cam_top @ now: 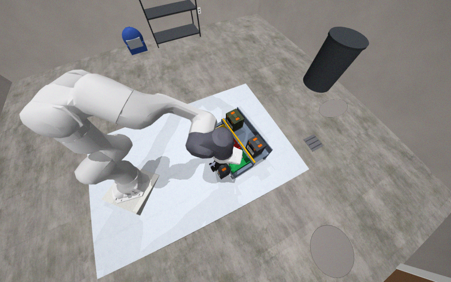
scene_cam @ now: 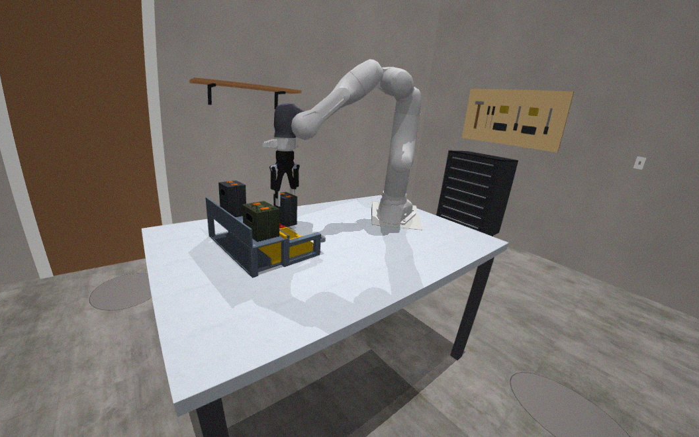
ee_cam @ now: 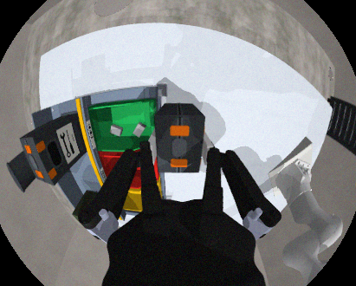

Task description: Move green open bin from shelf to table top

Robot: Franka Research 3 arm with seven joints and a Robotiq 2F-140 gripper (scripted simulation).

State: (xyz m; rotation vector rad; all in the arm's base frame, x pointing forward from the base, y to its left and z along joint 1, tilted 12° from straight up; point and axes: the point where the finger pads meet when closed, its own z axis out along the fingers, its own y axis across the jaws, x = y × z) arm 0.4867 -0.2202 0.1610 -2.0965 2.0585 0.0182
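Note:
My gripper (scene_cam: 284, 196) (ee_cam: 178, 135) points down and is shut on a dark grey case with orange latches (cam_top: 224, 170) (scene_cam: 288, 210) (ee_cam: 179, 117), upright at the shelf's front. Whether its base touches the table top is hard to tell. The green open bin (cam_top: 241, 163) (ee_cam: 126, 114) sits in the shelf (scene_cam: 222, 218) (ee_cam: 117, 93) at the end of the row, with two grey parts inside. It is right beside the held case in the wrist view. The red bin (ee_cam: 110, 161) and yellow bin (scene_cam: 300, 248) (ee_cam: 134, 200) follow in the row, partly hidden by my left finger in the wrist view.
A second dark grey case (cam_top: 256, 147) (scene_cam: 231, 198) (ee_cam: 52, 149) and a dark green case (cam_top: 234, 119) (scene_cam: 261, 221) stand at the shelf's back. A yellow rail (cam_top: 238, 140) (ee_cam: 89, 139) runs behind the bins. The shelf stands on the white table (cam_top: 185, 217) (scene_cam: 369, 271).

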